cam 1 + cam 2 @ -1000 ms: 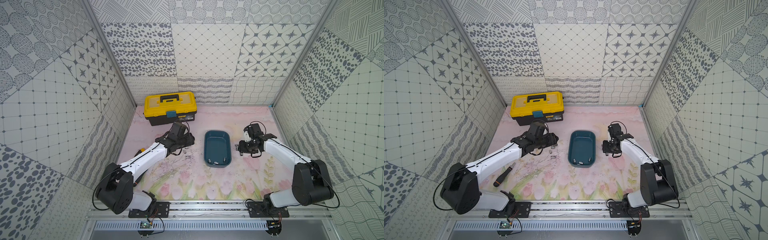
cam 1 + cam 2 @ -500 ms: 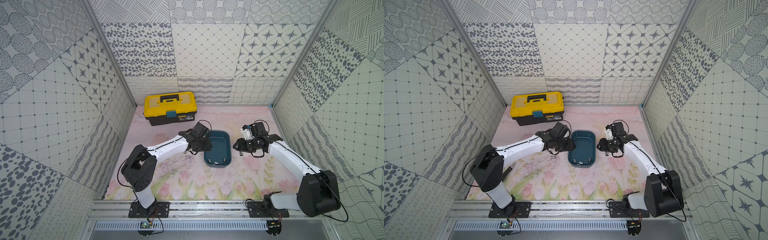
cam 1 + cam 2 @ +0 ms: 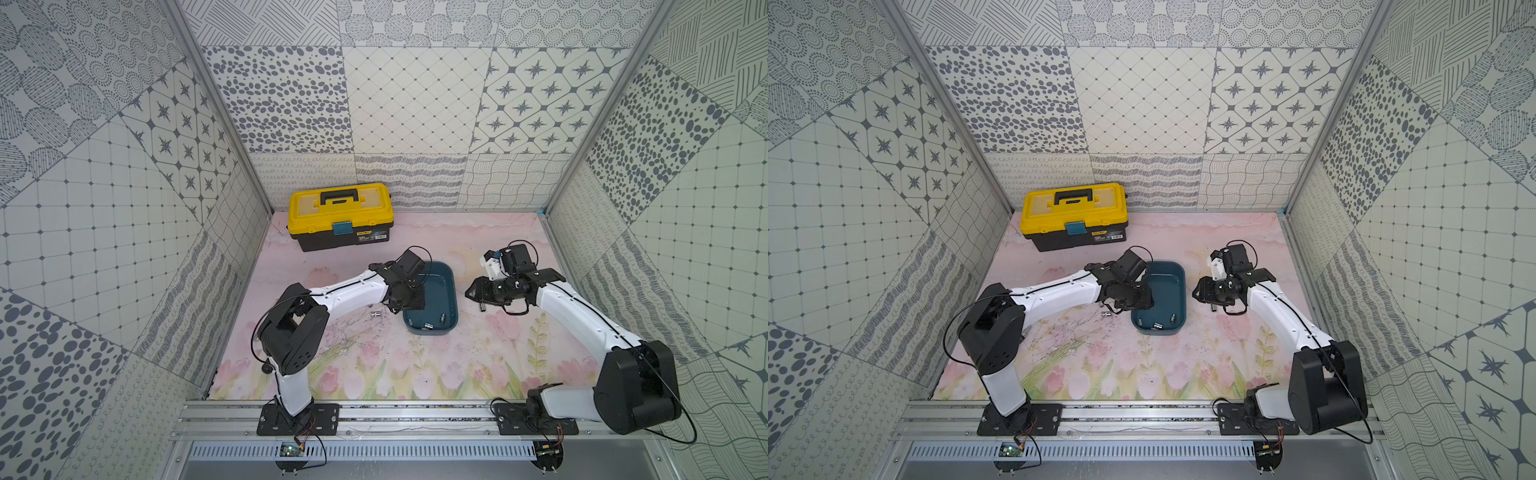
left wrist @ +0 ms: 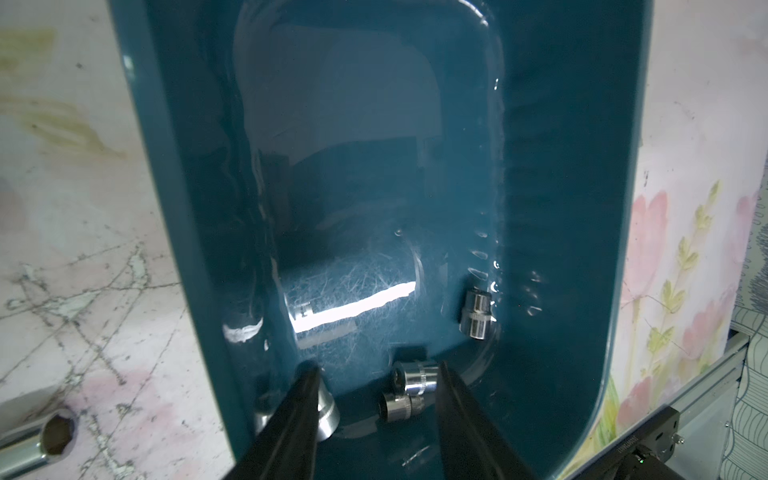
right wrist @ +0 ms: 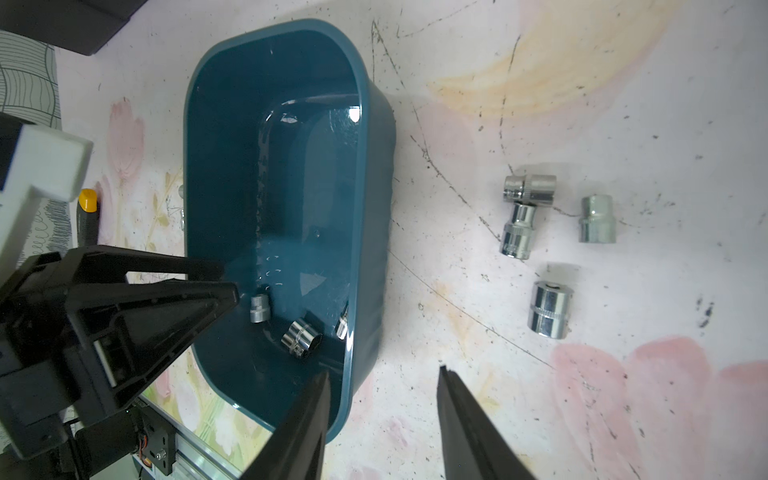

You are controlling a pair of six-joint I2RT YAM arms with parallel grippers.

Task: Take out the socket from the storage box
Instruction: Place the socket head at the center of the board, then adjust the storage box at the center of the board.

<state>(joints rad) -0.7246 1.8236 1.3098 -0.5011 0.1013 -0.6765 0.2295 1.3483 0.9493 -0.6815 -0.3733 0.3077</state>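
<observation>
Left gripper (image 4: 378, 370) is over the storage box (image 3: 440, 291), jaws apart, nothing clamped yet. Middle socket (image 4: 415, 376) lies on its side on the box floor, at the box end nearest the robot bases. It sits lower than the two fingers (image 4: 453, 399), touching neither of them. A shiny shape just beside it, toward the box's end wall, could be a reflection or another socket, cannot tell. Big socket (image 4: 328, 409) sits in the box corner, also below the fingers. Small socket (image 4: 476, 313) lies by the box's long wall, clear of the fingers. Right gripper (image 5: 382, 415) hovers just outside the box's long wall, jaws apart, empty. Four loose sockets (image 5: 548, 309) lie on the counter (image 5: 623, 104) outside the box on that side.

Step in hand, my read: pinch the middle socket.
- Shift the jaws so it sits centred, or closing may roll it away.
- Keep the far fingertip off the big socket and the end wall.
- Get the tips down to the box floor and close across the round body.
- Lift straight up past the rim before moving outward.
- The box looks light, so it may slide.
</observation>
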